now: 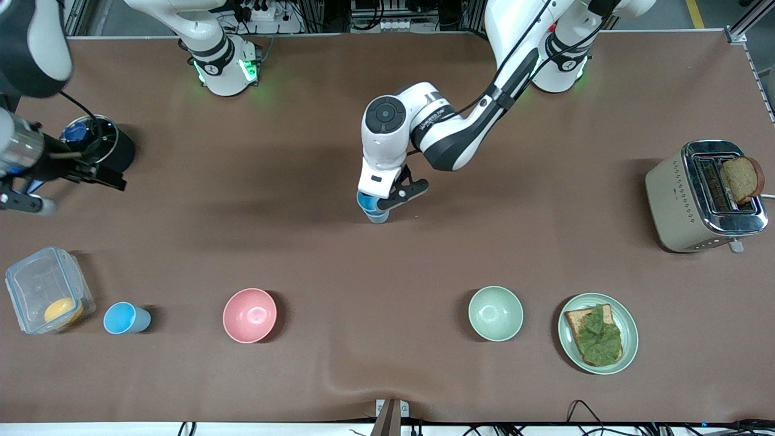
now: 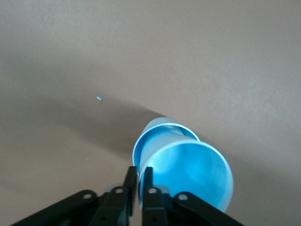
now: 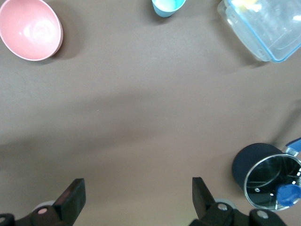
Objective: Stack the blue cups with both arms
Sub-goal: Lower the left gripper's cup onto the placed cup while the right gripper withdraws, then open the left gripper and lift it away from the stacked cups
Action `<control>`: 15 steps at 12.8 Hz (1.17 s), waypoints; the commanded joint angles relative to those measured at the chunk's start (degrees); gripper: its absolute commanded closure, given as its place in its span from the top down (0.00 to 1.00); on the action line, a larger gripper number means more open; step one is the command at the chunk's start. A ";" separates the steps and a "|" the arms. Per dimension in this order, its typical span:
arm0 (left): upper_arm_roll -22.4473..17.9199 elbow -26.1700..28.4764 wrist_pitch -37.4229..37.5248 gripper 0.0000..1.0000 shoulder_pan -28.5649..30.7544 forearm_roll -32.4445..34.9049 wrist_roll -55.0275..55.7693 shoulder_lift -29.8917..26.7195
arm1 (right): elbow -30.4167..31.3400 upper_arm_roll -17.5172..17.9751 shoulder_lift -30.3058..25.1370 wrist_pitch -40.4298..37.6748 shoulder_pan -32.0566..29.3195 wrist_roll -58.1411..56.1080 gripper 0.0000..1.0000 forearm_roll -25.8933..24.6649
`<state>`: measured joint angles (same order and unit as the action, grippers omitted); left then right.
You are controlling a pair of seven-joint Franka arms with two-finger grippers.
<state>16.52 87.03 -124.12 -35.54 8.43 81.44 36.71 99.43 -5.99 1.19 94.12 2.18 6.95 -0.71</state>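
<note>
My left gripper is over the middle of the table, shut on the rim of a sky-blue cup. In the left wrist view the fingers pinch the cup's wall, and its lower part sits in a second blue cup standing on the table. Another blue cup stands alone near the front camera, toward the right arm's end, also in the right wrist view. My right gripper hangs open and empty over bare table beside a black pot.
The black pot has a glass lid. A clear container, a pink bowl, a green bowl and a plate with toast line the near side. A toaster stands at the left arm's end.
</note>
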 commanded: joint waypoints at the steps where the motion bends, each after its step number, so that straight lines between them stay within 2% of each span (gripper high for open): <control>1: -1.40 -0.37 0.28 1.00 2.30 2.29 1.19 -4.43 | -3.97 0.89 0.13 -2.62 -1.21 -1.15 1.00 -0.78; 5: -1.32 -0.19 5.47 1.00 15.29 3.97 -9.51 -15.95 | -8.10 1.33 1.44 -5.52 -1.48 -1.50 1.00 0.01; 9: -1.32 -0.28 6.34 1.00 26.37 4.06 -23.91 -21.14 | -8.73 3.27 1.88 -5.88 -2.27 -1.24 1.00 -0.08; 13: -1.32 -2.12 16.09 1.00 34.55 3.27 -44.21 -24.93 | -9.08 3.27 2.06 -6.06 -2.00 0.94 1.00 0.10; 15: -0.61 -2.39 19.34 1.00 39.13 0.56 -48.72 -27.48 | -9.08 3.27 2.06 -6.06 -1.83 1.83 1.00 0.19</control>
<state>14.70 84.26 -107.85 0.33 11.06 36.94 11.96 92.08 -4.20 2.32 89.18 1.97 7.39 -0.69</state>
